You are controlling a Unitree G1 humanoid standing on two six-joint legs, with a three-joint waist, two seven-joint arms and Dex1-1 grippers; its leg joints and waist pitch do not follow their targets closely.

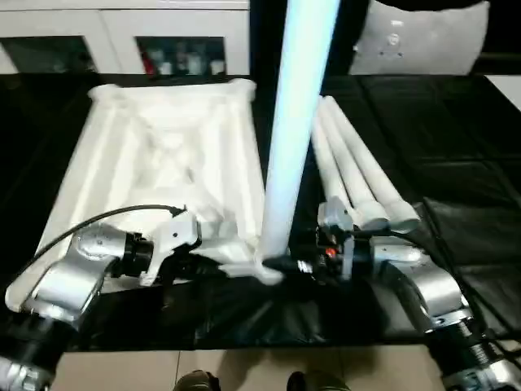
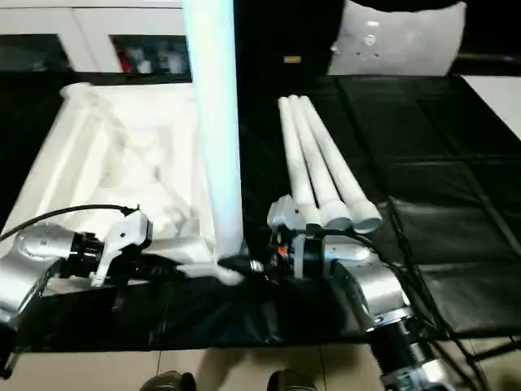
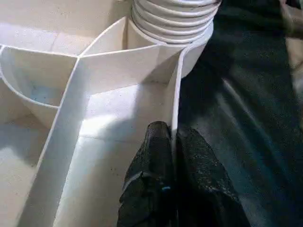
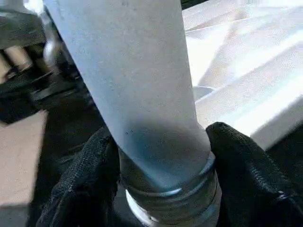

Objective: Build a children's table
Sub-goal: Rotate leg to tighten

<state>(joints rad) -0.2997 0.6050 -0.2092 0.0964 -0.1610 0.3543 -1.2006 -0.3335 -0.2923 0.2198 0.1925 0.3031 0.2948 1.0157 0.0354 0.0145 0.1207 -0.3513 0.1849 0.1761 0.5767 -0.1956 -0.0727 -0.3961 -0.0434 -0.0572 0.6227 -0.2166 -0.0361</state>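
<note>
The children's table top lies upside down on the black mat, ribbed underside up. One white leg stands upright in the round socket at its near right corner. My right gripper is shut around that leg's threaded base, one black finger on each side. My left gripper is shut on a thin upright rib of the table top, just beside that corner socket. Three more legs lie side by side on the mat to the right of the upright one.
A white cabinet with glass doors stands behind the mat at the back left. A grey-white cushion-like panel leans at the back right. The mat's near edge meets light floor, where two shoe tips show.
</note>
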